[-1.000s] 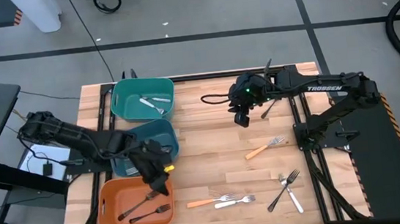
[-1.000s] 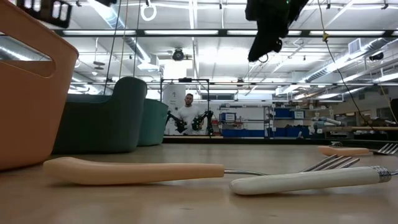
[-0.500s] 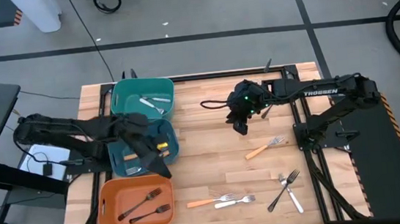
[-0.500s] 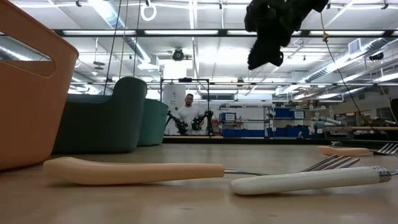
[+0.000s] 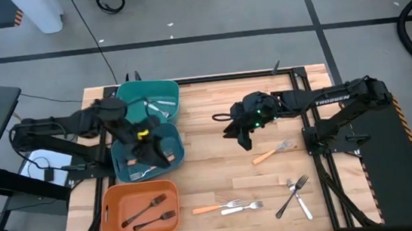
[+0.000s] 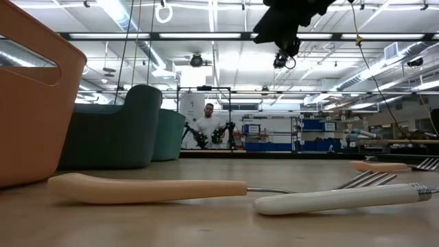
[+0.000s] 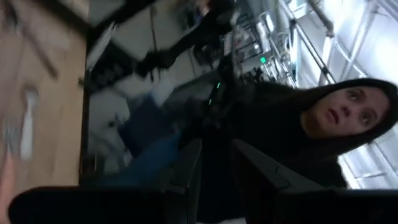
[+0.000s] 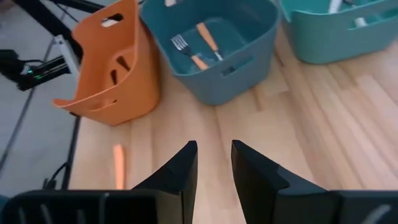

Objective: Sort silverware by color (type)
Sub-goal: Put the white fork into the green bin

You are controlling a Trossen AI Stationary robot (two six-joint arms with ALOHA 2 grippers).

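Observation:
Loose forks lie on the wooden table: an orange-handled one (image 5: 272,153), an orange one (image 5: 210,208) beside a white one (image 5: 241,208), and a dark and a white one crossed (image 5: 297,193). Two dark forks (image 5: 148,212) lie in the orange bin (image 5: 108,213). Orange-handled forks (image 8: 208,40) lie in the blue bin (image 5: 175,152), white ones (image 5: 156,103) in the teal bin (image 5: 123,108). My left gripper (image 5: 146,139) hangs open and empty over the blue bin. My right gripper (image 5: 233,129) is open and empty above mid-table (image 8: 214,167).
The three bins stand in a row along the table's left side. The low view shows the orange handle (image 6: 147,189) and white handle (image 6: 343,199) close up. A person (image 7: 336,118) shows in the room beyond. Bare wood (image 5: 211,168) lies between the bins and the forks.
My left gripper has risen from over the orange bin and swung toward the far edge, now above the blue bin, turning as it went. My right gripper has moved toward the table's left and near edge and tipped toward the bins. The forks have stayed put.

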